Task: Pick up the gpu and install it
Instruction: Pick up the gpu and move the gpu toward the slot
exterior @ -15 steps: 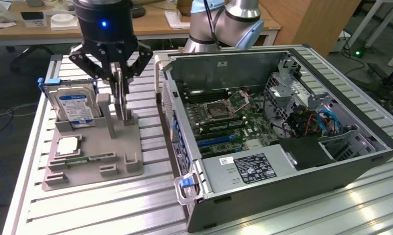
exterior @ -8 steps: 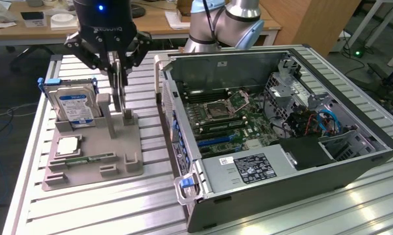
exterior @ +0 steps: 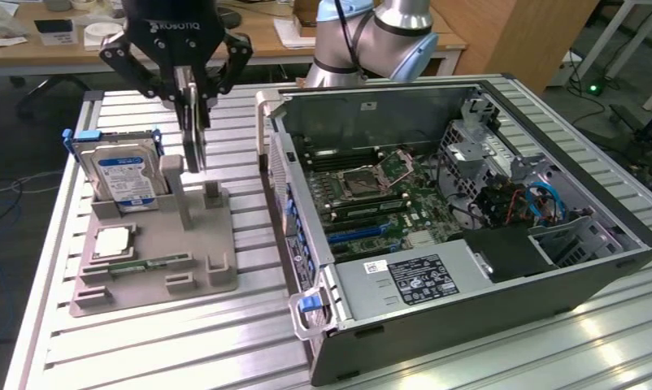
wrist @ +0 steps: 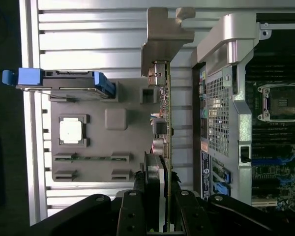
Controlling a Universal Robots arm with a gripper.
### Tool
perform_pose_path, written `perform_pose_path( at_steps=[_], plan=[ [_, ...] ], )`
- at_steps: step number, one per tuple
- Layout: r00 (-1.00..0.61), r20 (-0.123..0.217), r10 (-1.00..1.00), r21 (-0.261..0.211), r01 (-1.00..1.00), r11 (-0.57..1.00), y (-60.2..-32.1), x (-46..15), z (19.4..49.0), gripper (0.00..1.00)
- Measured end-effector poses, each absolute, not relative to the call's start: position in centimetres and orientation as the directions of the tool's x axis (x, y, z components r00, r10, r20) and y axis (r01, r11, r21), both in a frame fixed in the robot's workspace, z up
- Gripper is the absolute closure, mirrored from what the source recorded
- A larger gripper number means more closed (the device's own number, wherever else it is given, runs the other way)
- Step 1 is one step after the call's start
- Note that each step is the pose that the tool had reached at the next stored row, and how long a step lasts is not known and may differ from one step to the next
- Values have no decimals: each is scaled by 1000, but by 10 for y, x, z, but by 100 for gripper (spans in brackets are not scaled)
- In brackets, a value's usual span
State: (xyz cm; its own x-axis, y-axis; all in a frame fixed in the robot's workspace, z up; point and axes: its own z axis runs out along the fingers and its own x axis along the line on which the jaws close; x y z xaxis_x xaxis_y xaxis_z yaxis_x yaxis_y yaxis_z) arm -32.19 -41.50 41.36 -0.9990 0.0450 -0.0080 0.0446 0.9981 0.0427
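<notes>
The counter is a ribbed aluminium surface built of parallel slats. It carries a gray tray towards the exterior view's left and an open computer case towards the exterior view's right, the two close beside each other.

The claw is closed narrowly on the gpu. It holds the card upright and edge-on over the tray, between the hard drive and the case wall. The card's silver bracket points away from the claw. Whether the lower edge is clear of the tray's posts cannot be determined.

The hard drive stands upright in its tray slot. A processor lies flat in its recess, and a memory stick stands on its long edge in its holders.

Inside the case, the motherboard is exposed, with a power supply at the near end.

Behind the counter, the arm rises in front of a wooden desk and a wooden cabinet. Cables lie on the dark floor.
</notes>
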Motion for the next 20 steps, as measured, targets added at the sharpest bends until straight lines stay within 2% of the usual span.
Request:
perform_pose_path(
  at_steps=[8,20],
  plan=[
    [-999,-8,45,43,44,998,-415,-320,418,72],
    [-999,-8,45,43,45,998,-415,-284,418,72]
  ],
)
